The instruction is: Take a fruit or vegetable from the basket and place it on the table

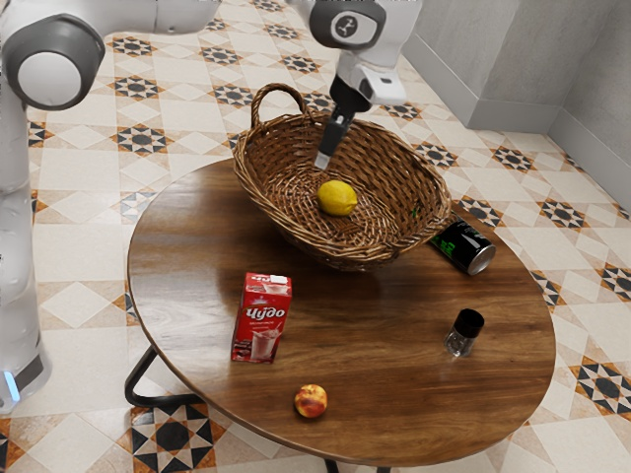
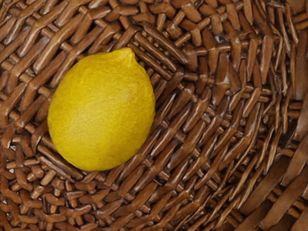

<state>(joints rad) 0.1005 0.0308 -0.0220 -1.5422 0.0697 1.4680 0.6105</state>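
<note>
Exterior view: the hand reaches down over the basket, its tip near the lemon and apart from it. Whether the hand is wide or narrow I cannot tell. The lemon lies on the woven bottom of the basket, and in the wrist view it shows whole, its pointed end set against the brown weave.

The basket stands by the far edge of the round wooden surface, its one visible handle rising at the exterior view's left. Just beside the basket, toward the surface's edge at the exterior view's right, a black can with green markings lies on its side; whether they touch is unclear. Nearer the camera, by that same edge, a clear shaker with a black cap stands upright. A red drink carton stands toward the surface's near left edge as the exterior view shows it, and a peach lies close to the near edge, well apart from the basket.
</note>
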